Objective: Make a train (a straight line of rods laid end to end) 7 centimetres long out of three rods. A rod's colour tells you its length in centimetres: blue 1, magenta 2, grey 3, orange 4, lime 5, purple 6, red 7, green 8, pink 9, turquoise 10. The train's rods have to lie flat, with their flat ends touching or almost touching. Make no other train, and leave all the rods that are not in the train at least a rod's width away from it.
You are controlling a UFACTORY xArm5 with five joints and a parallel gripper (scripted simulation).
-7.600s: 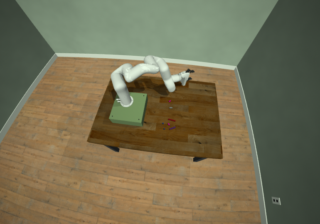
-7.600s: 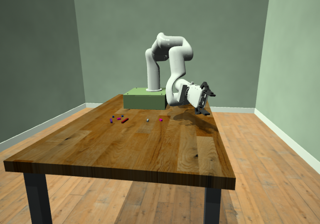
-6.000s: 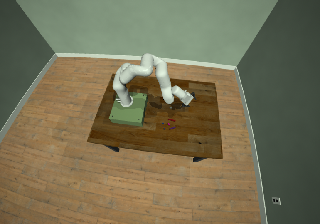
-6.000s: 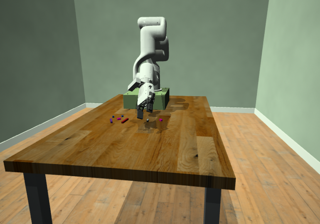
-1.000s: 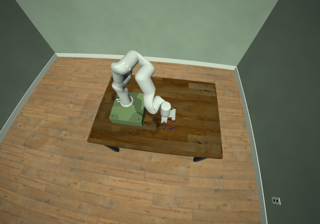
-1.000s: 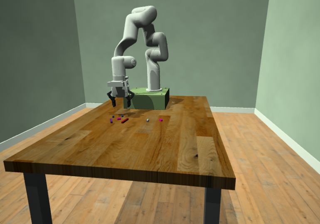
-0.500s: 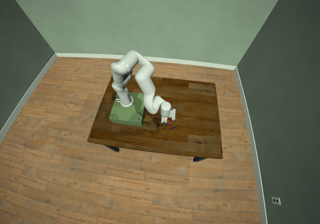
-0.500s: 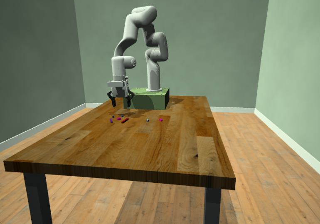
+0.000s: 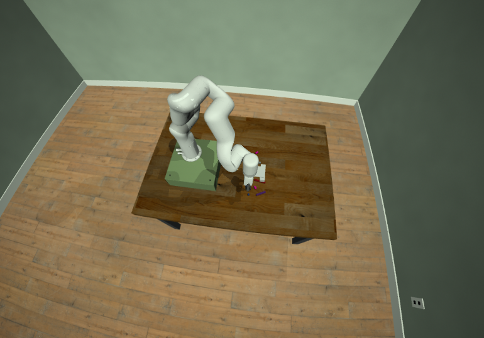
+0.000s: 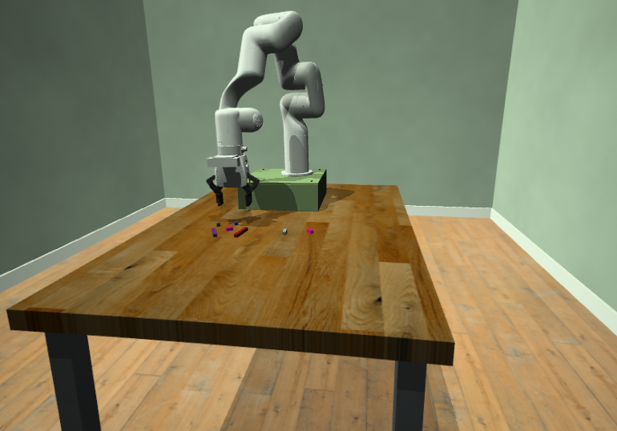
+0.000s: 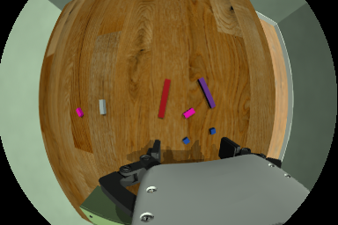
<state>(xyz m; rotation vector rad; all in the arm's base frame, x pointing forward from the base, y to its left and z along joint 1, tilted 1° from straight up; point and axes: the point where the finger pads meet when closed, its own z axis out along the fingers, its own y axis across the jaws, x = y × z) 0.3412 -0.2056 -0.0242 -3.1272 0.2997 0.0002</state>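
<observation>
My gripper (image 10: 233, 203) (image 11: 191, 148) is open and empty, above the table. Two small blue rods lie apart: one blue rod (image 11: 186, 141) (image 10: 235, 223) is nearer the fingers, the other blue rod (image 11: 212, 131) (image 10: 218, 224) lies to its right in the wrist view. A magenta rod (image 11: 189, 112) (image 10: 229, 228) lies between the red rod (image 11: 164, 98) (image 10: 240, 231) and the purple rod (image 11: 206, 93) (image 10: 214, 232). A grey rod (image 11: 102, 106) (image 10: 284, 231) and a second magenta rod (image 11: 79, 112) (image 10: 309, 230) lie at the wrist view's left. All lie flat, none touching.
The wooden table (image 9: 297, 162) (image 10: 299, 287) carries the rods. The green base block (image 9: 191, 172) (image 10: 284, 195) stands behind the gripper in the exterior view. In the top view the arm hides some rods.
</observation>
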